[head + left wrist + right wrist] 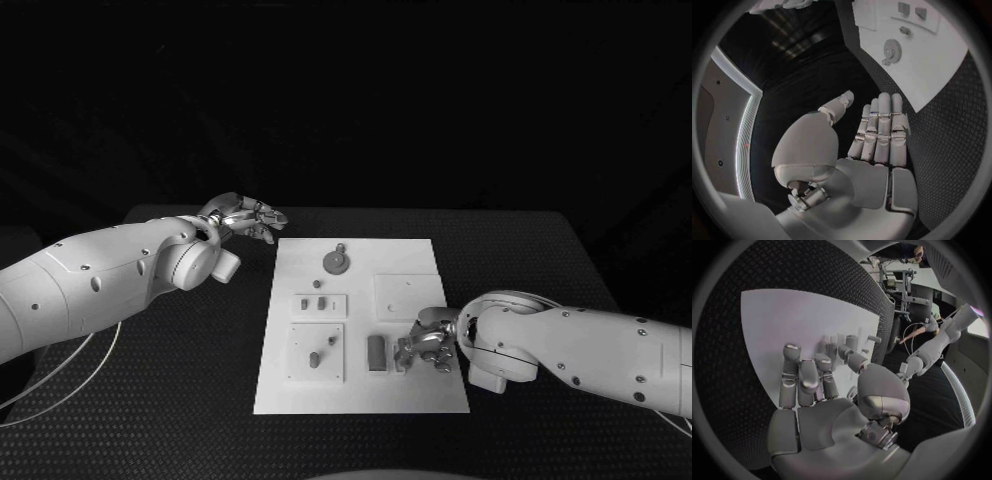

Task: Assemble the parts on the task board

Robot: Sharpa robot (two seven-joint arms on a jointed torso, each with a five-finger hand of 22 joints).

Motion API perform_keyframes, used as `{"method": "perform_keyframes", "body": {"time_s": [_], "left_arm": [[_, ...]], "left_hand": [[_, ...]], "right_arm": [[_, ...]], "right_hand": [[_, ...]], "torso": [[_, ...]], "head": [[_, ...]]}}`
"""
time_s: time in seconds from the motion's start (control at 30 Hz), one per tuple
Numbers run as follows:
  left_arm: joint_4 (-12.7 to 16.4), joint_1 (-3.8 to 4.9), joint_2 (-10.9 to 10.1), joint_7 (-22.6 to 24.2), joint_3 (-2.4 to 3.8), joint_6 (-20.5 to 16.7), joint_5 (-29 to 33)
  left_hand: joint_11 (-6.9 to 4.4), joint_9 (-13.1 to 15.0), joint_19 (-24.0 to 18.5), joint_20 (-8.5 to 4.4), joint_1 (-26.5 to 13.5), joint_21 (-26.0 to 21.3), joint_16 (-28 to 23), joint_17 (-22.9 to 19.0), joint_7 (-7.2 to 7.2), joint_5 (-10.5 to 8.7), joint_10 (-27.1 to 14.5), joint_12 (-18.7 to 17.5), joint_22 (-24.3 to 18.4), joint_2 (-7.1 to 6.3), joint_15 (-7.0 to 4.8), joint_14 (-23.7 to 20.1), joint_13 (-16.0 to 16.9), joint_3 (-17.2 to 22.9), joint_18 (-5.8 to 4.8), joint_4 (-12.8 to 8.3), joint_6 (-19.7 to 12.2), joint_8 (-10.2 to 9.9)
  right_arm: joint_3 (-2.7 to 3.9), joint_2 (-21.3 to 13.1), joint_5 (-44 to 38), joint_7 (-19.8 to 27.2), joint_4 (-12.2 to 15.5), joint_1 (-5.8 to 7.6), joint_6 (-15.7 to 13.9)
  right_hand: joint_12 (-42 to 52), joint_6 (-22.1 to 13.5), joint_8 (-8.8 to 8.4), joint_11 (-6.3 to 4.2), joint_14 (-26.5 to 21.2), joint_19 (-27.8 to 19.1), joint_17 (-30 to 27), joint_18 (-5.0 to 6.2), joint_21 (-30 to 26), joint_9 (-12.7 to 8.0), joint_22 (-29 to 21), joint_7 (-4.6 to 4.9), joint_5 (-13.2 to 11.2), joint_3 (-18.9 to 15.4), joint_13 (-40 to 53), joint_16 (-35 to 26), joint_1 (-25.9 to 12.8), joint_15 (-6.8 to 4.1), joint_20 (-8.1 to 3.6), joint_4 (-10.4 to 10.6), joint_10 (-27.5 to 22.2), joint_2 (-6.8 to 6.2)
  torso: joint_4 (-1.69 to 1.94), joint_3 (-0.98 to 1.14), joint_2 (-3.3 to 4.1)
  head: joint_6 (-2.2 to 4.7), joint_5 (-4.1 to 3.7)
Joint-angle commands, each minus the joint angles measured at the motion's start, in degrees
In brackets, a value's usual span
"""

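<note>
The white task board [418, 395] lies in the middle of the black table. On it sit a grey gear [335, 262], two small pieces [316, 301], two short pegs [323, 350] and an upright grey block [378, 352]. My right hand [433, 345] hovers low over the board's near right part, just right of the block, fingers bent down toward the board [786, 315]. Whether its fingertips [792, 351] hold a piece is hidden. My left hand [242, 217] hangs off the board's far left corner; its palm and straight fingers [879, 130] hold nothing. The gear [891, 50] shows beyond it.
A raised square plate [408, 295] sits on the board's right half, just beyond my right hand. Black table [173, 400] surrounds the board on all sides. A thin cable [58, 385] trails under my left arm.
</note>
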Motion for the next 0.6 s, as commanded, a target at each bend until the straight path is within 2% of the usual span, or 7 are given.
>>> {"method": "perform_keyframes", "body": {"time_s": [0.03, 0.2, 0.33, 0.43, 0.6], "left_arm": [[0.1, 0.05, 0.1, 0.3, 0.03, 0.8, 0.2], [0.1, 0.05, 0.1, 0.3, 0.03, 0.8, 0.2], [0.1, 0.05, 0.1, 0.3, 0.03, 0.8, 0.2], [0.1, 0.05, 0.1, 0.2, 0.03, 0.8, 0.2], [0.2, 0.05, 0.0, 0.2, 0.03, 0.9, 0.2]], "left_hand": [[-0.13, -0.1, 0.3, 0.01, -0.5, -0.4, -0.2, 0.1, -0.10, -0.08, -0.4, 0.4, 0.1, -0.19, -0.12, 0.4, -0.1, 0.1, 0.31, 0.4, -0.4, 0.3], [-0.13, -0.1, 0.3, 0.01, -0.5, -0.4, -0.2, 0.1, -0.10, -0.08, -0.4, 0.4, 0.1, -0.18, -0.12, 0.4, -0.1, 0.1, 0.31, 0.4, -0.4, 0.3], [-0.13, -0.1, 0.3, 0.01, -0.5, -0.4, -0.2, 0.1, -0.10, -0.07, -0.4, 0.4, 0.1, -0.17, -0.12, 0.4, -0.1, 0.1, 0.31, 0.4, -0.4, 0.3], [-0.13, -0.1, 0.3, 0.01, -0.5, -0.4, -0.2, 0.1, -0.10, -0.07, -0.4, 0.4, 0.1, -0.16, -0.12, 0.4, -0.1, 0.1, 0.31, 0.4, -0.4, 0.3], [-0.13, -0.1, 0.3, 0.01, -0.5, -0.4, -0.2, 0.1, -0.10, -0.07, -0.4, 0.4, 0.1, -0.17, -0.12, 0.4, -0.1, 0.1, 0.31, 0.4, -0.4, 0.3]], "right_arm": [[-0.28, 0.3, -0.2, 1.5, 0.5, -0.46, 2.6], [-0.28, 0.3, -0.1, 2.2, 0.7, -0.46, 2.8], [-0.28, 0.3, 0.1, 2.4, 0.7, -0.47, 2.6], [-0.28, 0.3, 0.1, 2.4, 0.8, -0.47, 2.6], [-0.28, 0.2, 0.1, 2.5, 0.7, -0.47, 2.7]], "right_hand": [[0.0, 0.5, 0.17, -0.37, 0.2, 0.1, 0.0, 1.79, -0.2, -0.6, 0.7, 0.08, 0.1, 0.2, 0.0, -0.2, -0.3, -0.41, -0.37, 0.2, 0.0, -0.28], [0.1, 0.9, 0.40, -0.51, 0.1, 0.1, -0.1, 1.79, -0.2, -0.6, 0.7, -0.07, 0.1, 0.7, 0.0, -0.2, 0.1, -0.54, -0.48, 0.0, 0.1, 0.48], [0.1, 1.1, 0.54, -0.61, 0.2, 0.1, 0.0, 1.79, -0.2, -0.6, 0.8, -0.17, 0.1, 1.3, 0.0, -0.2, 0.8, -0.64, -0.55, -0.5, 0.2, 2.23], [0.1, 1.5, 0.73, -0.70, 0.1, 0.0, -0.1, 1.79, -0.2, -0.6, 0.9, -0.26, 0.1, 1.6, 0.0, -0.2, 1.1, -0.71, -0.53, -1.2, 0.2, 4.20], [0.1, 1.9, 0.99, -0.80, 0.0, -0.1, -0.3, 1.79, -0.2, -0.6, 0.9, -0.37, 0.1, 1.4, 0.0, -0.2, 0.7, -0.81, -0.35, -2.4, 0.1, 5.52]], "torso": [[0.00, -0.02, 0.00], [0.02, -0.02, 0.00], [0.02, -0.05, 0.02], [0.07, -0.05, 0.01], [0.04, -0.07, -0.01]], "head": [[-0.06, 0.06], [-0.11, 0.06], [-0.08, 0.04], [-0.12, 0.04], [-0.09, 0.03]]}}
